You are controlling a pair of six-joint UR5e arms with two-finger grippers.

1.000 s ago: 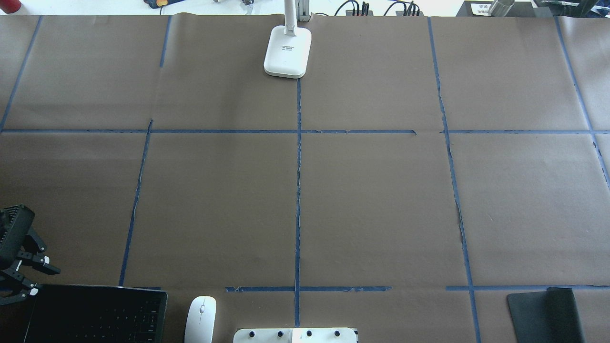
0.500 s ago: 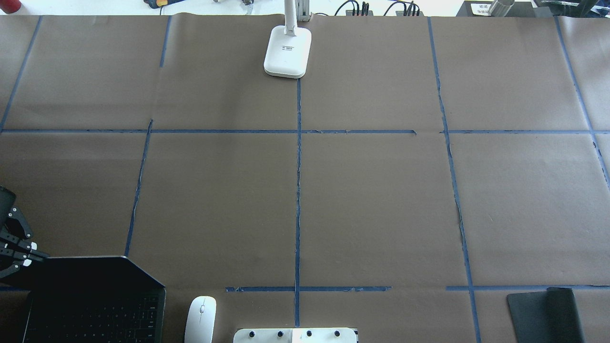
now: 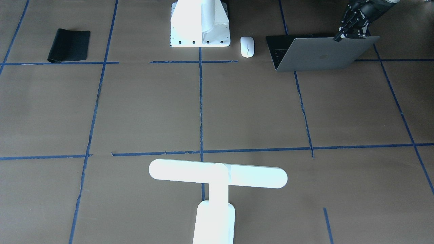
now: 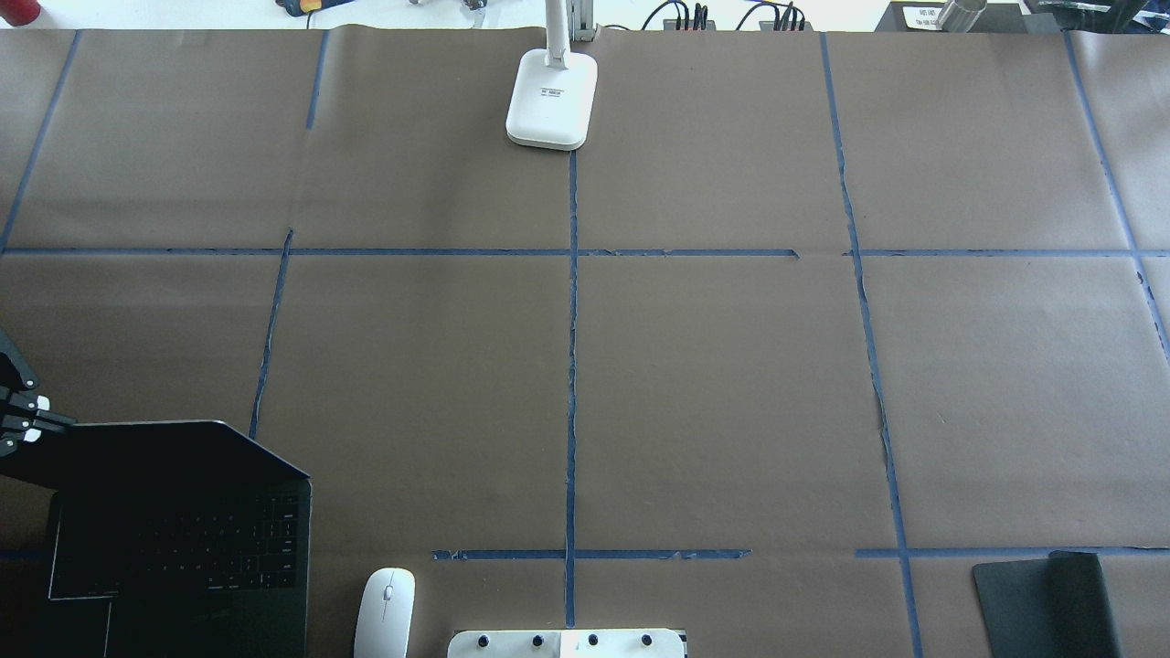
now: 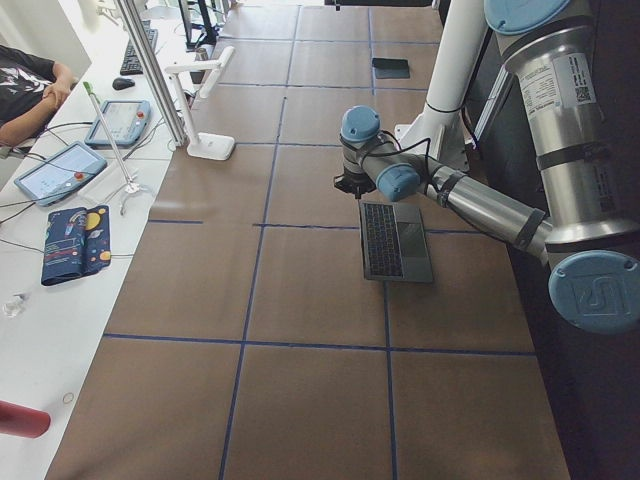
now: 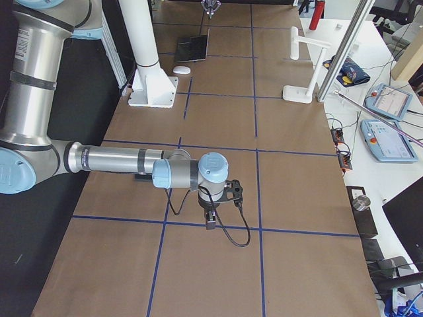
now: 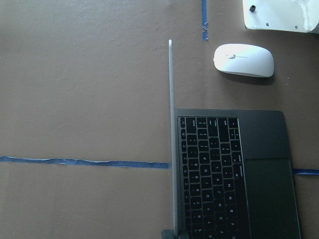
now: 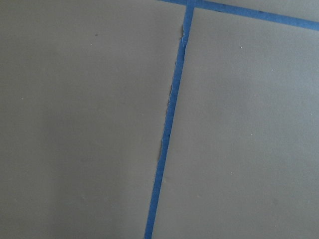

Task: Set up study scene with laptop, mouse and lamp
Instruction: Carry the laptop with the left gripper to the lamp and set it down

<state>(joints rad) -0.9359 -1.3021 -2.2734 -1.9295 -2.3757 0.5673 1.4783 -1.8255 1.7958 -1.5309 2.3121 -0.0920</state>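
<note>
Laptop (image 3: 322,54) sits near the table edge on the robot's left side, base flat on the brown paper, lid raised with the apple logo facing the operators' side. Keyboard and trackpad are exposed in the left wrist view, where the lid appears edge-on.

Left gripper (image 3: 352,34) is pinched on the top edge of the lid, near its middle.

Mouse (image 3: 247,46) lies flat between the laptop and the white pedestal (image 3: 200,37), just beside both and touching neither.

Lamp (image 3: 217,176) stands at the far side of the table on the centre blue tape line, well apart from the laptop and mouse.

Right gripper (image 6: 210,221) hangs over bare paper near a tape line, well apart from all task items. Whether its fingers are apart or together cannot be told.

Black mat (image 3: 69,44) lies on the robot's right side near the table edge.
</note>
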